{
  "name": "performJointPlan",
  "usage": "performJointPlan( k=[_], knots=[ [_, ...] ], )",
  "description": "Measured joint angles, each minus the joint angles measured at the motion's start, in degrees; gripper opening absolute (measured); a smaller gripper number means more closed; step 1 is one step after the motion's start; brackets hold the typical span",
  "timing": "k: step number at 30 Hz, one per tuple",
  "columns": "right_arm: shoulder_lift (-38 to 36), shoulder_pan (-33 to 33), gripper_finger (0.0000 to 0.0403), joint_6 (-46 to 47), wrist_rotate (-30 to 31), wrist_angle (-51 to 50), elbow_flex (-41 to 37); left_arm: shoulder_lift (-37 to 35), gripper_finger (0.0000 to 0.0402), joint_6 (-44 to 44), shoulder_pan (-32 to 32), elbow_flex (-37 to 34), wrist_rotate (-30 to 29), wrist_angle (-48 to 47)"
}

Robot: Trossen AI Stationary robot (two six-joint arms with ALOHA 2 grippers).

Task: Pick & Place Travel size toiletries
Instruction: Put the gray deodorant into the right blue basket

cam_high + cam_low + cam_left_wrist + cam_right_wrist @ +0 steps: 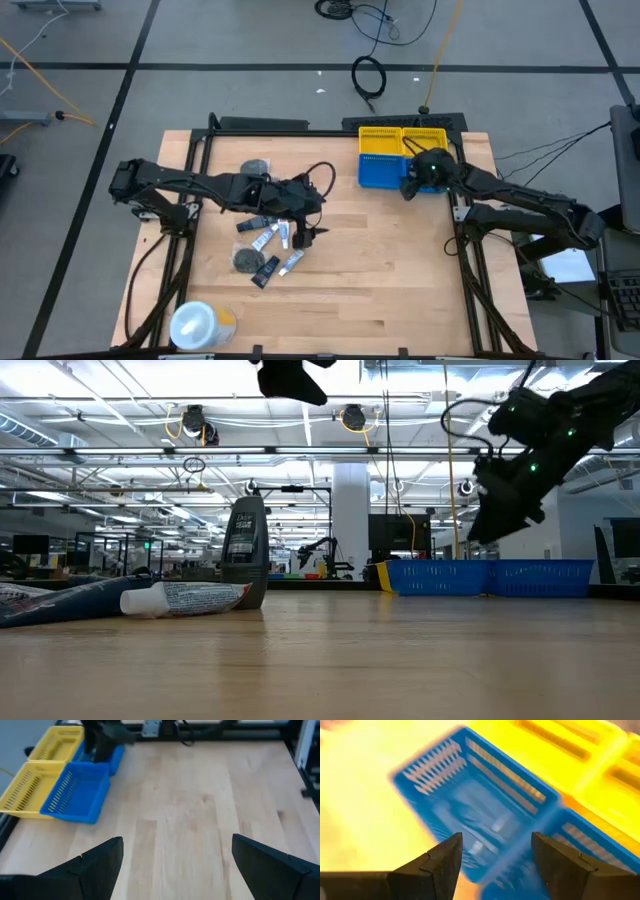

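Over the wooden worktop (400, 280) seen from above, the left hand (312, 236) hovers beside the travel size toiletries (265, 240) scattered left of centre, while the right hand (411, 188) hangs over the blue basket (380, 172) at the far edge, next to a yellow basket (385, 140); a white-and-yellow roll (200, 322) lies at the near left. At worktop level, a dark bottle (243, 550) stands behind a white tube (185, 598). From the left wrist, the fingers (102, 865) are spread wide and empty. From the right wrist, the fingers (445, 862) are apart above the blue basket, holding nothing
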Motion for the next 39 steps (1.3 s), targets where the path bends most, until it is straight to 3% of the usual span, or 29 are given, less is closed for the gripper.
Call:
performJointPlan(
  k=[7, 15, 24, 27, 32, 39],
  knots=[
    [-5.6, 5.6, 0.0228, -0.6, -3.0, 5.6, 0.0, 0.0, 0.0365, -0.3, -2.5, -2.3, -2.7, -1.6],
    [-7.7, 17.6, 0.0228, 1.7, -5.0, 11.1, 0.0, 0.0, 0.0365, -3.8, -3.4, -9.8, -7.6, 0.3],
    [-7.0, 29.5, 0.0228, 2.0, -4.0, 18.1, 0.0, 0.0, 0.0365, -5.8, -3.5, -17.7, -9.1, 8.2],
    [-6.5, 32.3, 0.0228, 2.0, -0.7, 18.7, 0.0, 0.0, 0.0365, -6.8, -3.7, -19.6, -9.0, 9.5],
    [-5.3, 35.6, 0.0228, 2.0, 3.4, 19.1, 0.0, 0.0, 0.0365, -7.8, -4.9, -22.5, -9.0, 11.3],
    [-3.3, 37.3, 0.0228, 2.0, 3.5, 20.8, 0.0, 0.0, 0.0365, -7.9, -6.7, -25.6, -8.9, 15.7]
  ],
)
